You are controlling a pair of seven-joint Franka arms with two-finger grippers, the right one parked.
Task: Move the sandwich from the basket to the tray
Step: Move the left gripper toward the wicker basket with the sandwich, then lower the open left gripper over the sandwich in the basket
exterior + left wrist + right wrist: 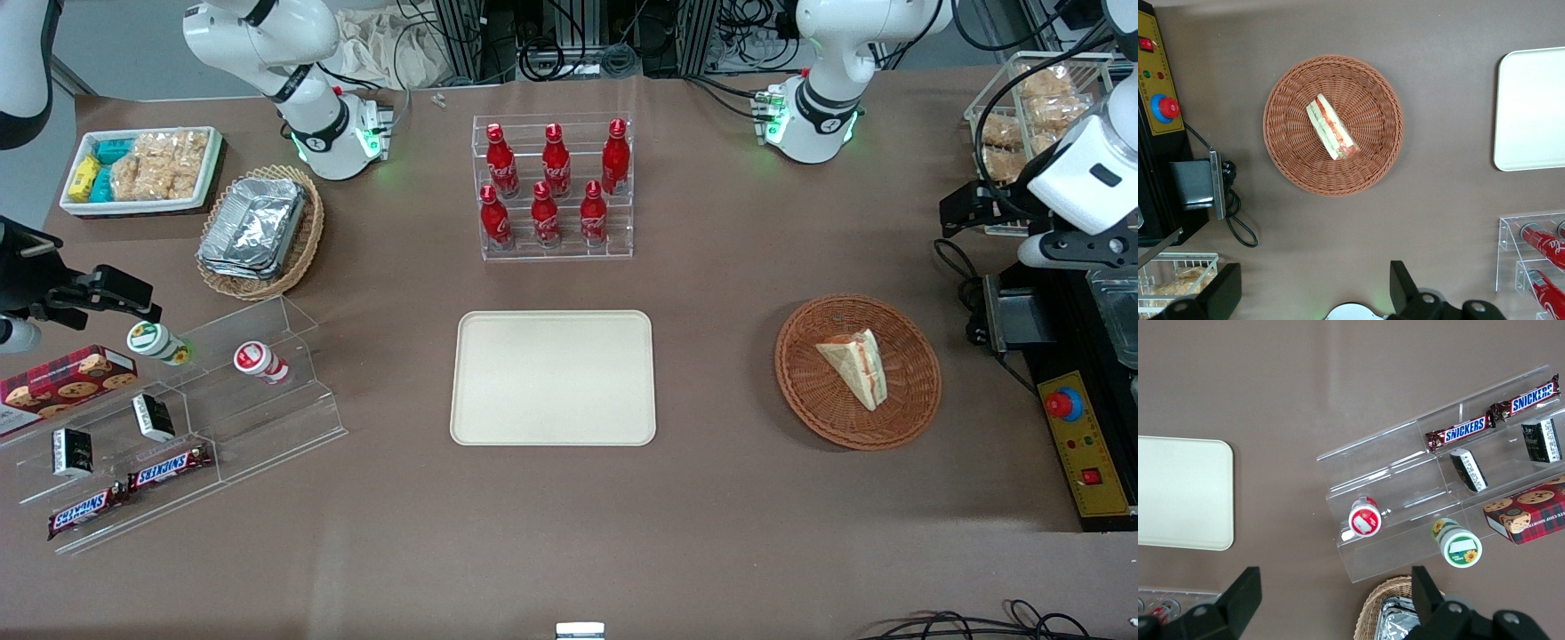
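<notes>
Sandwich point(855, 366) lies in the reddish-brown basket point(805, 391), roughly at its middle, with woven floor showing all round it, so we see it clear of the rim on every side. From the wrist camera the sandwich point(1331, 127) shows its red and green filling along the cut edge, and the basket point(1288, 153) sits on bare brown table point(711, 498) with open cloth around its whole rim. We see the gripper point(1313, 293) up above the table, farther from the front camera than the basket, near the working arm's end; its two dark fingers point(1401, 287) stand wide apart with nothing between them. In the front camera the gripper point(965, 213) sits above the table edge beside a wire rack of snacks point(1036, 98). Tray point(553, 377) lies flat at the table's middle, well apart from the basket, with a clear strip of table between the two. Tray surface is bare to its low rim. Clear rack of red bottles point(554, 187) stands farther from the front camera than the tray, a gap between them. A black control box with a red button point(1064, 404) sits near the basket toward the working arm's end, apart from its rim. A cable point(1238, 230) lies on the table just beside that box.
</notes>
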